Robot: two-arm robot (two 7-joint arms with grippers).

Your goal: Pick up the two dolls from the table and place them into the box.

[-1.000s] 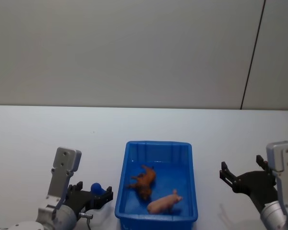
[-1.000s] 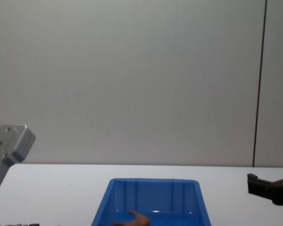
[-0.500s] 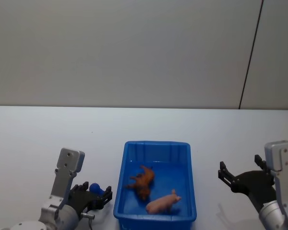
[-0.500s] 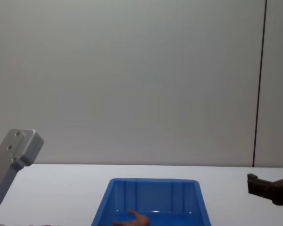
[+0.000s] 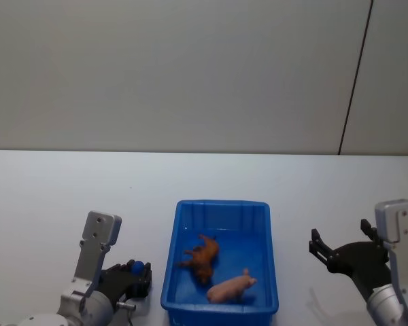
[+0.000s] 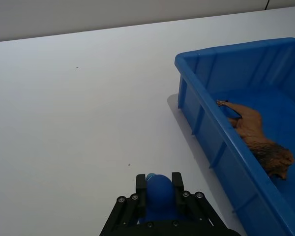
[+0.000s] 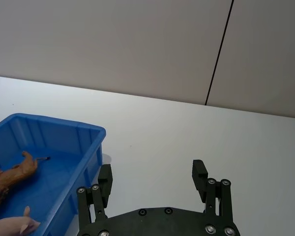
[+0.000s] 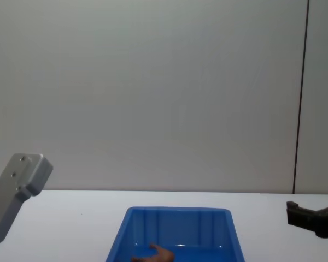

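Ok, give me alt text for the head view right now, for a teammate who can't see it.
A blue box on a white table holds both dolls: the reddish-brown doll and the pale pink doll nearer the robot. The left end effector, shut on a small blue object, sits left of the box; the right end effector is open to its right.

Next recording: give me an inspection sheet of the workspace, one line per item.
Surface: white table, bare around the bin.
Job's things: reddish-brown doll and pink doll both lie inside the blue box.
Clutter: nothing seen.
Grippers: left gripper, left of the box, shut on a small blue object; right gripper, right of the box, open and empty.
Cables: a short dark one hanging from the connector on the left gripper.
Surroundings: plain grey wall with one dark vertical seam.
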